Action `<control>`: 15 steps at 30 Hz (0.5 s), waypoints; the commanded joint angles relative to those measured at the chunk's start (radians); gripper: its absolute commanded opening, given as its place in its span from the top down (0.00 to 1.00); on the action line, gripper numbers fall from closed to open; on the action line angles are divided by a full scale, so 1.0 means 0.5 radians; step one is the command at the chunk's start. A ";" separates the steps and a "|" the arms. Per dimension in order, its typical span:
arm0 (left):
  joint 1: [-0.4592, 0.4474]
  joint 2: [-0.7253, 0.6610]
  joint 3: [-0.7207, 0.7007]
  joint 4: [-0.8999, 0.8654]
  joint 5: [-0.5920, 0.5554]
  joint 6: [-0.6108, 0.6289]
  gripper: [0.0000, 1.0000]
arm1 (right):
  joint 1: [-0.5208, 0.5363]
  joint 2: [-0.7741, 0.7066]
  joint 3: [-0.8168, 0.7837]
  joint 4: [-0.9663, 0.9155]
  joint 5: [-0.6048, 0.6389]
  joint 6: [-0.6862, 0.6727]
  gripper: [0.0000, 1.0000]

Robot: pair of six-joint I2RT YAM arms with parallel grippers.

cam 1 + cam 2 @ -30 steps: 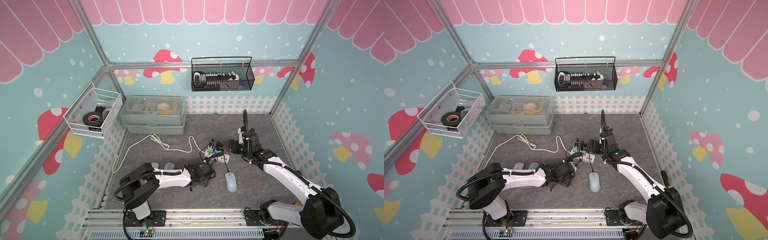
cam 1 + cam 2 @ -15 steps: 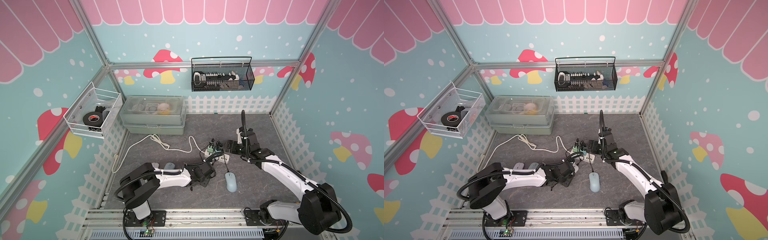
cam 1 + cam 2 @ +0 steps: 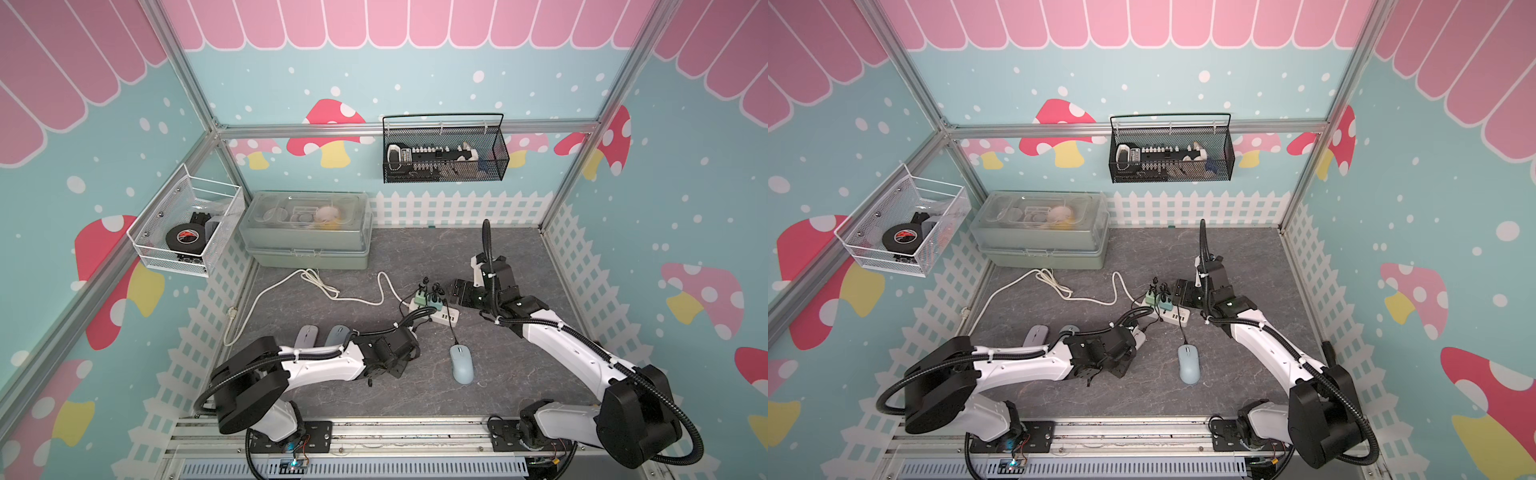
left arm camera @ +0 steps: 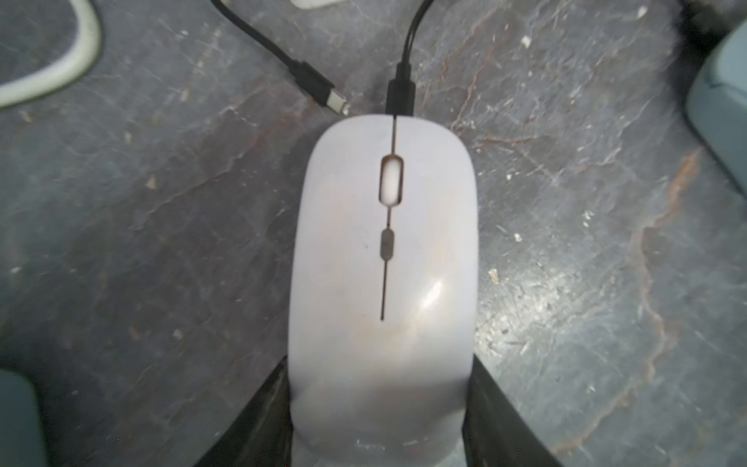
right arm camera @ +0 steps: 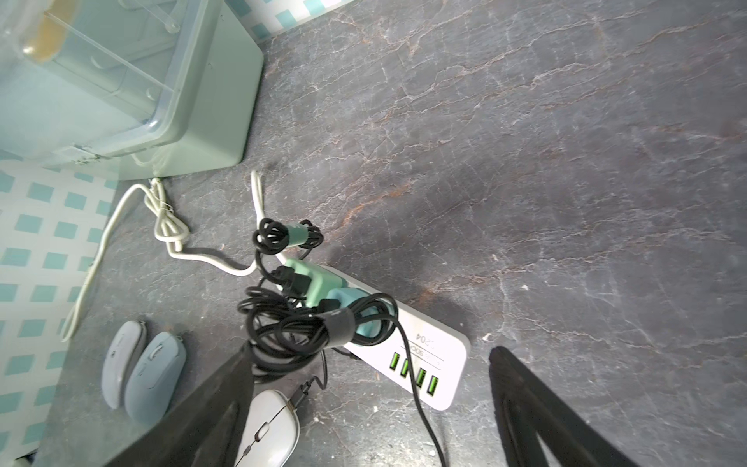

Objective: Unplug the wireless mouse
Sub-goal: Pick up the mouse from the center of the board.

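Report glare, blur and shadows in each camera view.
Left wrist view: glare spot on the white oval mouse, its near end soft, the dark marbled tabletop smeared toward the edges. Right wrist view: white power strip sharp, black fingers of the right gripper blurred. Both top views: even light, soft shadows.

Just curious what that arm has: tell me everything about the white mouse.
The white mouse is slim, glossy and plastic-looking, with a centre seam, pale scroll wheel and small grey button. It is held just above the dark marbled table. A black cable is plugged into its front, and the left end effector clasps its rear sides.
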 commanded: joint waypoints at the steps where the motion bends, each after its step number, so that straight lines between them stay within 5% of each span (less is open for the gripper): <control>1: 0.041 -0.192 -0.059 0.070 -0.090 -0.002 0.54 | 0.012 0.004 -0.014 0.172 -0.198 0.112 0.13; 8: 0.131 -0.405 -0.172 0.211 -0.103 0.015 0.54 | 0.072 0.080 -0.065 0.355 -0.345 0.268 0.30; 12: 0.147 -0.391 -0.163 0.243 -0.106 0.030 0.53 | 0.119 0.094 -0.122 0.520 -0.437 0.402 0.48; 15: 0.151 -0.357 -0.126 0.262 -0.106 0.044 0.54 | 0.173 0.135 -0.139 0.595 -0.490 0.483 0.50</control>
